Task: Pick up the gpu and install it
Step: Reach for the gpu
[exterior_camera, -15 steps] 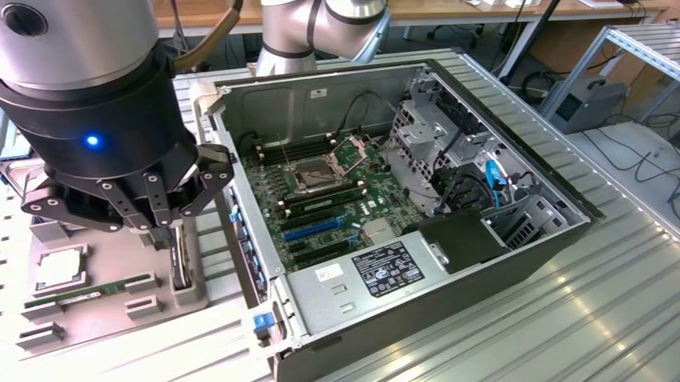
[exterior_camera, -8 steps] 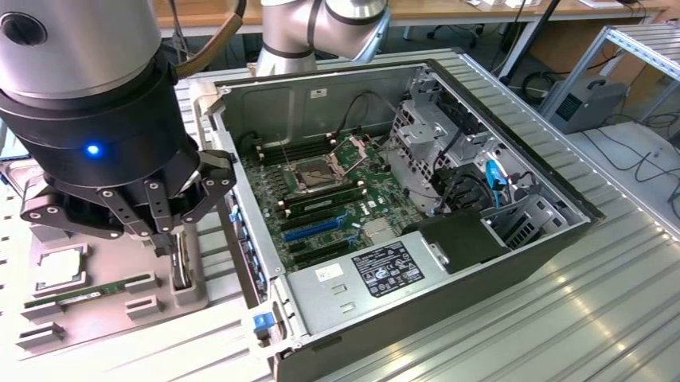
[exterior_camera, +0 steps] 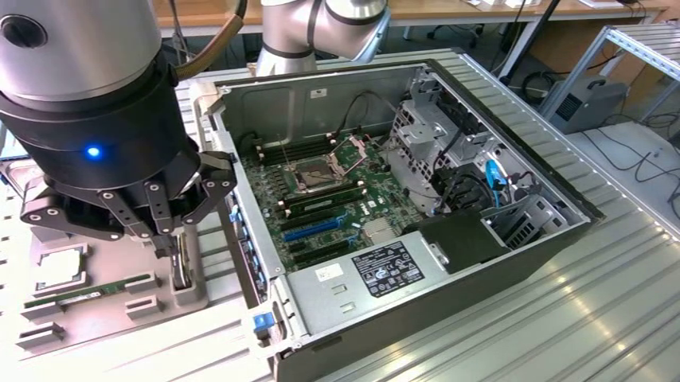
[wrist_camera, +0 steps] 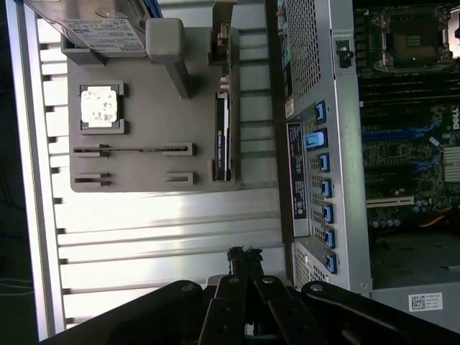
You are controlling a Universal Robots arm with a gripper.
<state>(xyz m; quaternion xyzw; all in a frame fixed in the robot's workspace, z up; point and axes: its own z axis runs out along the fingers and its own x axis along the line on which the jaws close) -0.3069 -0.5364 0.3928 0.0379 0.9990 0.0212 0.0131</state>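
One claw [exterior_camera: 162, 241], pressed together, one gpu [exterior_camera: 183, 267] edge-on in one gray tray [exterior_camera: 107, 269], one open computer case [exterior_camera: 447, 290]

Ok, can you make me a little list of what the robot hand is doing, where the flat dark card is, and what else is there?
gripper: shut, holding nothing, hovering above the tray
gpu: standing on its edge in a tray slot, not picked up yet
tray: gray, beside the computer case
also in tray: CPU chip, RAM stick, hard drive
computer case: open, motherboard showing, gpu not in it
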